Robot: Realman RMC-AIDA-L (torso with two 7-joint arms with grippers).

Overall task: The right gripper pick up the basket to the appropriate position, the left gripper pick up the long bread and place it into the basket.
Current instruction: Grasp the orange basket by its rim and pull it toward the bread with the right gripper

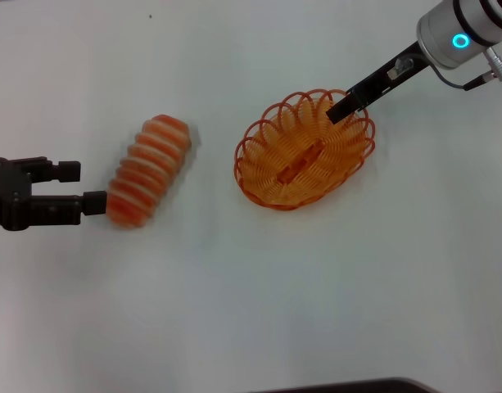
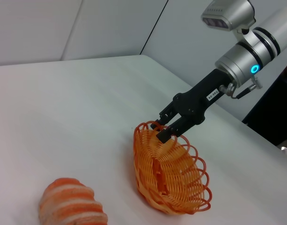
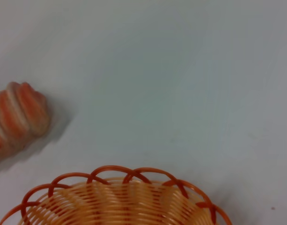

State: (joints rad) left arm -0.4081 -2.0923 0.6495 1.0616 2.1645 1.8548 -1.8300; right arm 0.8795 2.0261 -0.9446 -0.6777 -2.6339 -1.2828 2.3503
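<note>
The long bread (image 1: pixel 148 170), ribbed in orange and cream, lies at the left of the white table; it also shows in the left wrist view (image 2: pixel 70 206) and the right wrist view (image 3: pixel 17 117). My left gripper (image 1: pixel 91 187) is open at the bread's near end, its lower finger clear of the loaf. The orange wire basket (image 1: pixel 259 176) rests to the right of the bread. My right gripper (image 1: pixel 342 109), with a white label, is closing on the basket's far rim; the left wrist view (image 2: pixel 162 126) shows one finger inside and one outside. The basket (image 2: pixel 171 178) is empty.
The white table (image 1: pixel 251 311) stretches out bare around the two objects. A dark edge (image 1: pixel 349 385) shows at the front of the head view. The table's far edge and a grey wall (image 2: pixel 110 23) show in the left wrist view.
</note>
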